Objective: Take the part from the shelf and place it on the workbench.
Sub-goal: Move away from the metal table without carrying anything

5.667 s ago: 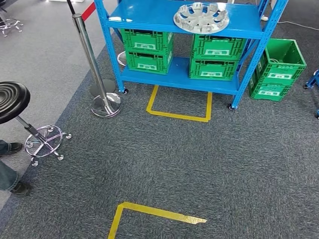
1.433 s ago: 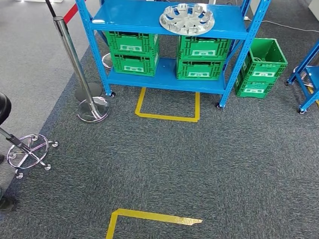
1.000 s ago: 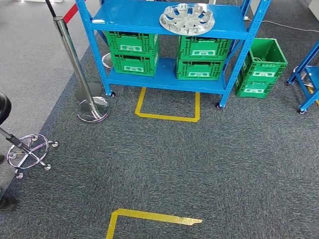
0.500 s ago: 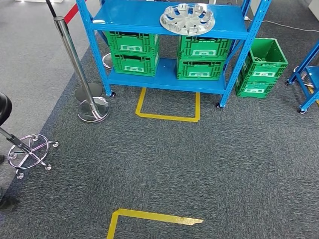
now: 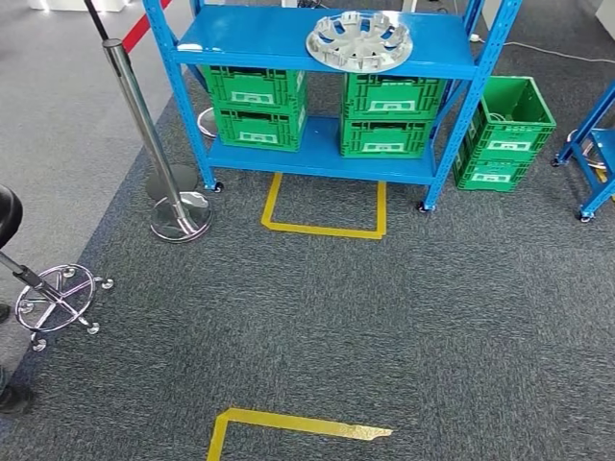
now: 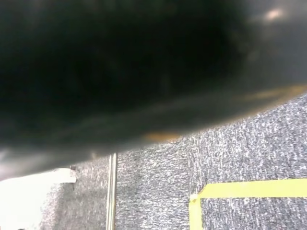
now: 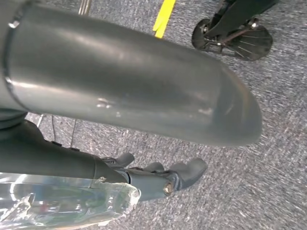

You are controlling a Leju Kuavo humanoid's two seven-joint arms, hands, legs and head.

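Wheel cover (image 5: 358, 40) overhangs the shelf's (image 5: 246, 36) front edge; a clumsy reach could topple it. Right hand (image 7: 159, 179) hangs empty, left hand's state unclear.

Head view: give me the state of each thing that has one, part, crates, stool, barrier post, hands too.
Part: lying flat on the shelf's top level, untouched.
Shelf crates: four in two stacks on the lower level.
Floor crates: two stacked on the carpet right of the shelf, the top one open; contents cannot be told.
Post: upright.
Stool: upright, at the left edge.
Right hand: hanging over the carpet, holding nothing.
Left hand: cannot tell.
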